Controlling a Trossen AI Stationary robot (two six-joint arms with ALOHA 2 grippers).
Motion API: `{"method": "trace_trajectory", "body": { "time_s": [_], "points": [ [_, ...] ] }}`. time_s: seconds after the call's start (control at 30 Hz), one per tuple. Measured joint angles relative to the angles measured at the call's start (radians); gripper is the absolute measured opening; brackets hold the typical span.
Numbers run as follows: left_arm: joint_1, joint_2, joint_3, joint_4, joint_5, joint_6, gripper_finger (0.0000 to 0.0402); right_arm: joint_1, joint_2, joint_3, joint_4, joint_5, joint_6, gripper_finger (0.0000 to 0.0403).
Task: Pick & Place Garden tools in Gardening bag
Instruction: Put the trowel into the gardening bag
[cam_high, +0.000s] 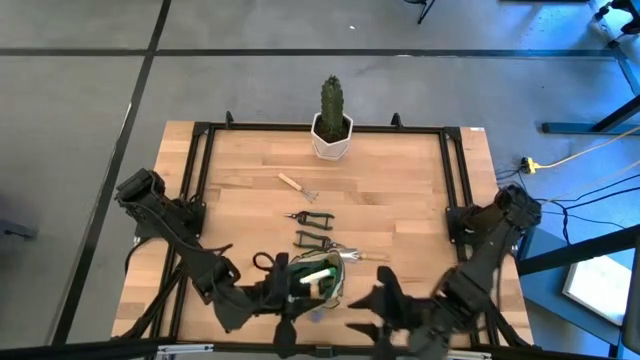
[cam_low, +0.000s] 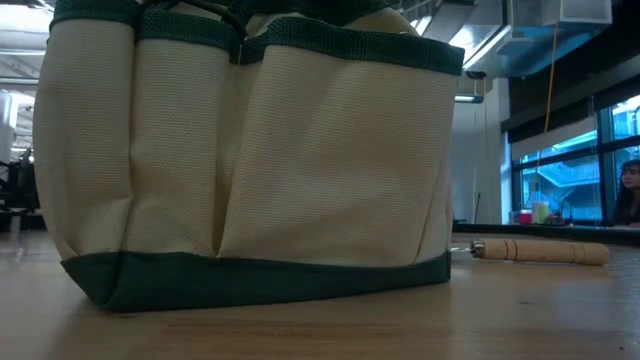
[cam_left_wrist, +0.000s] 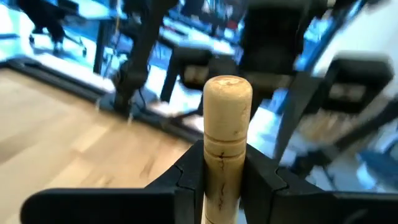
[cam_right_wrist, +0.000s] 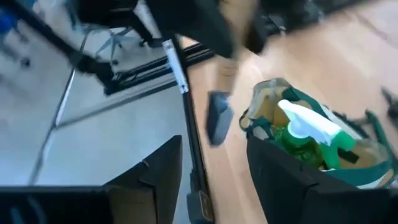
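Pale wood fills only part of the left wrist view: the left gripper (cam_left_wrist: 222, 180) pinches a round wooden tool handle (cam_left_wrist: 227, 130) between its two dark fingers (cam_left_wrist: 186, 177), the handle's rounded end rising clear beyond the fingertips and its long axis running straight out along the line of the fingers. Which tool the handle belongs to cannot be told, since its working end is hidden. From above, this gripper (cam_high: 283, 293) sits right against the gardening bag (cam_high: 322, 280), on the bag's side away from the cactus (cam_high: 332, 103).

The right gripper (cam_high: 368, 310) hangs just beside the bag on the opposite flank, its fingers (cam_right_wrist: 155, 171) spread apart with nothing between them. In its wrist view the bag (cam_right_wrist: 317, 140) lies just beyond the fingertips, mouth up, with the green sprayer (cam_right_wrist: 309, 134) standing inside, white head uppermost.

Between the bag and the cactus lie the pruning shears (cam_high: 309, 217), their long axis across the table, and another dark tool (cam_high: 314, 240) just nearer the bag. A wooden-handled fork (cam_high: 296, 185) lies slantwise closer to the cactus. A further wooden-handled tool (cam_high: 362, 256) touches the bag's rim, handle (cam_low: 540, 250) pointing away from the bag.
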Motion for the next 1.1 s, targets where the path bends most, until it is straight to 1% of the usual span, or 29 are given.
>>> {"method": "trace_trajectory", "body": {
  "time_s": [0.13,0.2,0.27,0.37,0.43,0.57,0.67,0.83,1.0,1.1],
  "points": [
    [-0.004,0.001,0.000,-0.109,0.016,-0.027,0.0064,0.073,-0.012,0.000,0.032,0.068,-0.141,0.0183],
    [0.002,0.001,0.000,-0.133,0.066,0.014,0.0064,0.106,-0.012,0.000,0.049,0.107,-0.167,0.0183],
    [0.015,0.004,0.000,-0.143,0.138,0.059,0.0064,0.132,-0.013,0.000,0.048,0.149,-0.165,0.0183],
    [0.044,0.015,0.000,-0.150,0.238,0.077,0.0064,0.157,-0.013,0.000,0.033,0.202,-0.120,0.0183],
    [0.062,0.025,0.000,-0.153,0.258,0.083,0.0064,0.163,-0.013,0.000,0.031,0.216,-0.101,0.0183],
    [0.089,0.048,0.000,-0.147,0.267,0.138,0.0064,0.163,-0.013,0.000,0.032,0.211,-0.066,0.0183],
    [0.103,0.069,0.000,-0.150,0.306,0.171,0.0064,0.163,-0.013,0.000,0.031,0.208,-0.044,0.0183],
    [0.105,0.104,-0.001,-0.153,0.329,0.226,0.0064,0.152,-0.013,0.000,0.031,0.203,-0.012,0.0183],
    [0.109,0.112,-0.001,-0.153,0.335,0.311,0.0064,0.131,-0.013,0.000,0.010,0.146,0.023,0.0183],
    [0.130,0.112,-0.001,-0.146,0.357,0.339,0.0064,0.115,-0.014,0.000,0.010,0.122,0.028,0.0183]
  ]
}}
